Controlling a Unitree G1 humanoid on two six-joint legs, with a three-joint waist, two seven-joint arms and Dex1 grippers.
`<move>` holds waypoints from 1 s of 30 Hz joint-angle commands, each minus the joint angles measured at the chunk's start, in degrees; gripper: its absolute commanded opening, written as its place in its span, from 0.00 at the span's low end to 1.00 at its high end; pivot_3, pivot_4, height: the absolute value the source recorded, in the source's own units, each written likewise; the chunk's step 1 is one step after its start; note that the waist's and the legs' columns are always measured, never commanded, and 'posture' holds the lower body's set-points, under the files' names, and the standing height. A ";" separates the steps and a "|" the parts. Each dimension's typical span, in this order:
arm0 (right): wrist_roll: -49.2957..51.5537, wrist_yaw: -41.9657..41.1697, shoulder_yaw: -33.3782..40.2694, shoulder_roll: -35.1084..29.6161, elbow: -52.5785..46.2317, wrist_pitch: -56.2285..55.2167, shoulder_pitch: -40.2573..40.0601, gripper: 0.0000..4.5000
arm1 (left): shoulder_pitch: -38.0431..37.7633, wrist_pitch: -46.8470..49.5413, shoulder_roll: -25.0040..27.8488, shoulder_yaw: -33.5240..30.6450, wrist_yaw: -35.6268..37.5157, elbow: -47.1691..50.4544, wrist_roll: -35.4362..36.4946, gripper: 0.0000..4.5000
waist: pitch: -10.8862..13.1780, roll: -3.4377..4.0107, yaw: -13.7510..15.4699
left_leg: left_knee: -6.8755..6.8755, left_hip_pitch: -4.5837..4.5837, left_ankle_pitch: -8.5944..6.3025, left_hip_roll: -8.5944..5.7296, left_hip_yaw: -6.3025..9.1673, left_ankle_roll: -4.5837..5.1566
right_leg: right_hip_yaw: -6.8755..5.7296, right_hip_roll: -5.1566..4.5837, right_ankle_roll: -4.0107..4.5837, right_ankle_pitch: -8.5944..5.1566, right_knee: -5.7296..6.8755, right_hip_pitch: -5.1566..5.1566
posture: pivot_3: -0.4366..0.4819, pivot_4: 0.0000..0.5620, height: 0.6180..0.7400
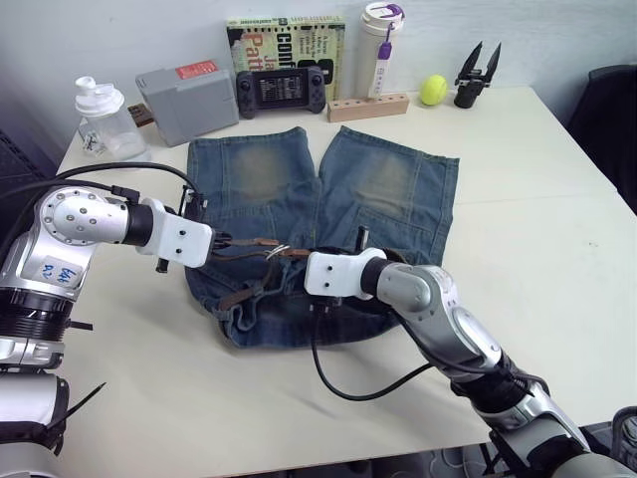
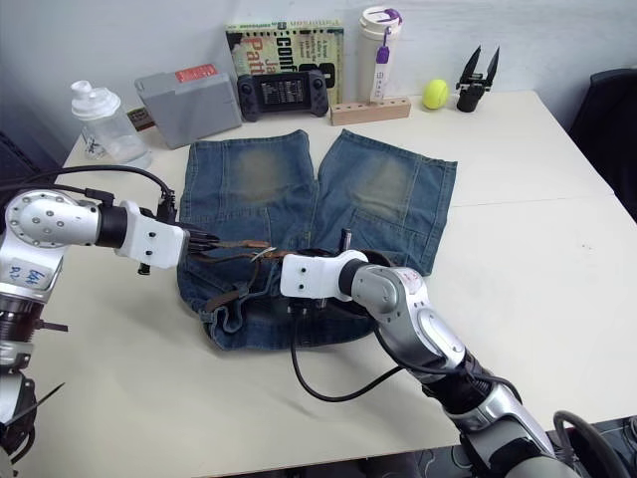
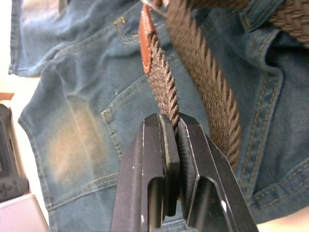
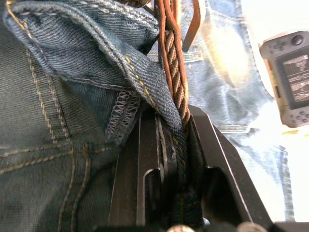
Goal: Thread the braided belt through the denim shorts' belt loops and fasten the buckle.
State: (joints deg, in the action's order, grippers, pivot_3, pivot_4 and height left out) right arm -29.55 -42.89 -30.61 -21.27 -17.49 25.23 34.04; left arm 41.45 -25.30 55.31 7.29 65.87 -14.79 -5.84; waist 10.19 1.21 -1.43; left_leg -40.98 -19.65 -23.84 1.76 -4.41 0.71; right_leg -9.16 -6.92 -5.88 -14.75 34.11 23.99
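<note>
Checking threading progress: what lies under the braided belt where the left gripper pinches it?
Under the braided belt, blue denim shorts with a stitched pocket. The left gripper covers the cloth directly beneath.

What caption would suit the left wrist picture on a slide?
The left gripper shut on the braided belt, stretched above the faded denim shorts.

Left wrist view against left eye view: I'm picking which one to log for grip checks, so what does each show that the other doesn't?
Left wrist alone: the left hand shut on the braided belt, strap pinched between its fingers. Left eye alone: the right hand at the waistband, plus the yellow ball and bottle behind. Both: the denim shorts with pale patches, and the belt.
</note>
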 commanded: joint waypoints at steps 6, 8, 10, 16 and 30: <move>-0.60 -1.44 -1.01 1.16 0.21 -0.89 2.19 0.01 | -2.36 1.85 2.89 -2.14 -1.20 5.74 0.66 0.00 | 0.00 0.00 -0.24 | 0.03 0.00 0.00 0.01 -0.02 0.00 | 0.00 0.00 0.01 0.00 0.01 0.03 | 0.48 0.27 0.88; -0.57 -1.50 -0.80 1.28 0.47 -1.01 2.33 0.01 | -2.61 1.86 3.22 -2.08 -1.09 5.79 0.57 0.00 | 0.00 0.00 -0.25 | 0.03 0.01 0.00 0.01 -0.03 0.00 | 0.01 0.00 0.01 0.00 0.01 0.04 | 0.48 0.27 0.88; -0.60 -1.48 -0.61 1.19 0.66 -1.18 2.37 0.01 | -2.71 1.77 3.57 -1.96 -1.11 5.58 0.27 0.00 | 0.00 0.00 -0.25 | 0.02 0.01 0.00 0.01 -0.03 0.00 | 0.01 0.00 0.00 0.00 0.01 0.04 | 0.48 0.27 0.88; -0.47 -0.51 0.18 1.53 0.36 -1.72 2.62 0.01 | -2.45 1.88 3.32 -1.62 -1.29 5.33 0.24 0.00 | 0.00 0.00 -0.24 | 0.02 0.01 0.00 0.01 -0.05 0.00 | 0.02 0.00 0.00 0.00 0.01 0.04 | 0.48 0.27 0.88; -0.36 2.69 1.50 2.85 1.01 -4.28 3.52 0.01 | -3.29 1.66 2.16 -0.65 1.14 6.34 3.01 0.00 | 0.00 0.00 -0.28 | 0.02 -0.05 0.00 0.01 -0.06 0.00 | 0.02 0.00 0.01 0.00 0.03 0.11 | 0.48 0.27 0.88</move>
State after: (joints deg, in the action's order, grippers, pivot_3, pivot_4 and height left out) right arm -29.76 -41.55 -31.00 -19.25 -15.18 22.28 35.77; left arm 37.96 -23.16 57.33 7.37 66.53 -9.69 -4.41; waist 10.19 1.21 -1.71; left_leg -40.96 -19.71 -23.84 1.77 -4.48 0.71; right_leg -9.13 -6.92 -5.88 -14.76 34.14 24.11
